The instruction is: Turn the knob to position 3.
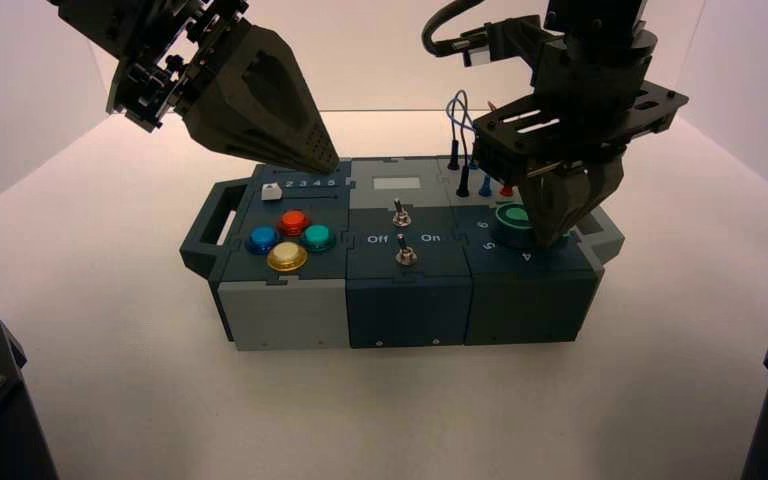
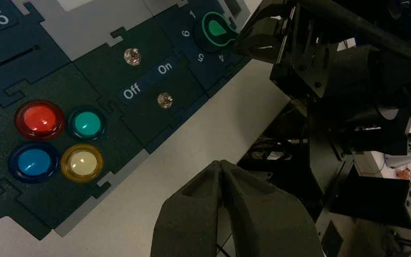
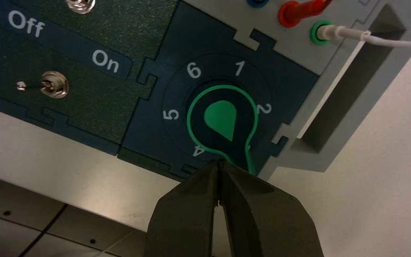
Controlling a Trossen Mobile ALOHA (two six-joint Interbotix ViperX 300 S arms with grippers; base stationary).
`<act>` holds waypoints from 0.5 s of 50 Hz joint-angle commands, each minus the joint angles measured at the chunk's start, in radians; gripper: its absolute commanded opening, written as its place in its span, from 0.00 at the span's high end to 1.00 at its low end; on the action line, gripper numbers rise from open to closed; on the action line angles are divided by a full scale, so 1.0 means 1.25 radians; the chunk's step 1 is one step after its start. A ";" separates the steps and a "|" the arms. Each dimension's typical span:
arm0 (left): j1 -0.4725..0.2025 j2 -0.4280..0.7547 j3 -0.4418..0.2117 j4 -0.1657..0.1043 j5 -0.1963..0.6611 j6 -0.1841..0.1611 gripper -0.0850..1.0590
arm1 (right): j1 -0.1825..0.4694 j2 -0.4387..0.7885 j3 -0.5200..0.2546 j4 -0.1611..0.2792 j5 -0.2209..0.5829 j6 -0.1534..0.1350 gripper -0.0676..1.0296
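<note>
The right gripper [image 3: 218, 176] hangs over the box's right end, its two dark fingers pressed together with no gap and nothing between them, the tips sitting just at the pointed end of the knob [image 3: 222, 120]. The knob is a dark green teardrop with a bright green outline, lying directly ahead of those tips in the middle of its dial ring on the dark teal panel [image 3: 155, 112]; its point aims back toward the gripper, between the printed 4 and 2, and the numeral 3 is hidden under the point and the fingertips. Around the knob the ring reads 4, 5, 6, 1, 2. Beyond the knob from the gripper, sockets along the box's far edge hold plugs: a red plug [image 3: 294, 12], a blue one beside it, and a green socket with a white wire [image 3: 374, 40] running off. To the side of the dial sits the middle panel with two small metal toggle switches [image 3: 53, 84] and the lettering Off and On. Farther still, at the other end of the box, four round push-buttons [image 1: 289, 240] in red, teal, blue and yellow cluster together. Above that end the left gripper [image 1: 325, 160] hovers off the box, tilted down toward its far edge, fingers closed together and empty.
</note>
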 commanded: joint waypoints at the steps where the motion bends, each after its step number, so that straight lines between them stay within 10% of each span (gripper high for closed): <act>1: -0.002 0.001 -0.022 -0.004 -0.002 0.005 0.95 | -0.004 -0.011 -0.017 -0.012 0.001 0.006 0.96; 25: -0.002 0.009 -0.028 -0.004 -0.002 0.005 0.95 | -0.005 -0.011 -0.017 -0.022 0.001 0.007 0.96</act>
